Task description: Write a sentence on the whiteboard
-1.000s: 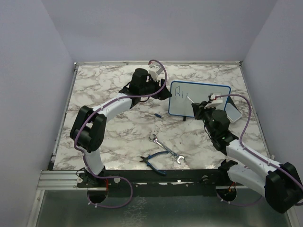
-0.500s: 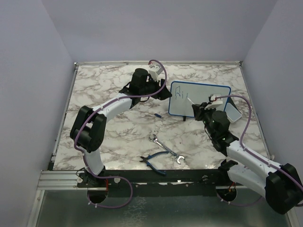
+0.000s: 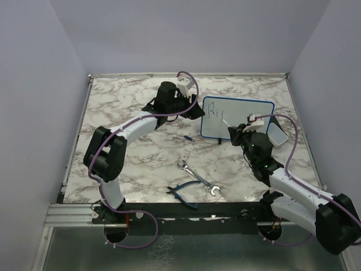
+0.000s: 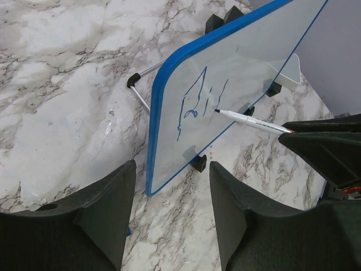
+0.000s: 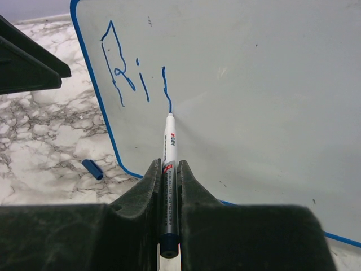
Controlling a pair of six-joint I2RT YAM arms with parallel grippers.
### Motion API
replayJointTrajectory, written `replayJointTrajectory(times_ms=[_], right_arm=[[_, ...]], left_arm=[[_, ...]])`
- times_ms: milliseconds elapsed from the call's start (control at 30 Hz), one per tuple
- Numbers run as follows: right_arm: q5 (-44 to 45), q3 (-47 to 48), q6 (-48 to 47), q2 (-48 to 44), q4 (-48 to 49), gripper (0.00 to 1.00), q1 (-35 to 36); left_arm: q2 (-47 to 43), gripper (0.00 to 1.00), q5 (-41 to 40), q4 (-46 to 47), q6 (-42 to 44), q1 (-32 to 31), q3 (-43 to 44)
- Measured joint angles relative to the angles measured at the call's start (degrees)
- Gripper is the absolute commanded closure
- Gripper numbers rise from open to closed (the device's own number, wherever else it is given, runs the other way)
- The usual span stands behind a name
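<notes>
While the right arm writes, we look down from above first. The whiteboard [image 3: 248, 110] stands tilted on the marble table [image 3: 130, 107], at the far right. The sentence [image 3: 213, 112] is only a few blue marks near the board's top left corner. The right gripper [image 3: 236, 131] is closed tight on a pen [image 3: 227, 121]. The pen's tip touches the board just past those marks. The left gripper [image 3: 192, 104] sits just beside the board's left edge. A blue cap [image 3: 186, 137] lies in front of the board. A wrench [image 3: 198, 178] and pliers [image 3: 183, 192] lie near our edge, well apart from the board. Since a second ago the right gripper has slid a little toward us. The left arm has stayed put.

From the left wrist, we see its two fingers standing wide apart, touching nothing. The board's lower corner shows in the gap, farther off. This view also shows the board's small black feet [image 4: 198, 162] and a thin metal leg [image 4: 144, 96] behind it.

From the right wrist, we read the marks best: an "R", an "i", and one long stroke that ends at the pen's tip. The pen is squeezed between the two fingers.
</notes>
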Motion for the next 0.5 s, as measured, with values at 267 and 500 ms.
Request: replayJointTrajectory(times_ms=[267, 500], right_arm=[[-1.8, 0.0, 0.0, 1.8, 0.4, 0.99, 0.0], [-3.3, 0.0, 0.0, 2.6, 1.7, 1.00, 0.0]], left_arm=[[0.0, 0.44, 0.0, 0.0, 0.0, 0.0, 0.0], [0.0, 0.44, 0.1, 0.0, 0.0, 0.0, 0.0]])
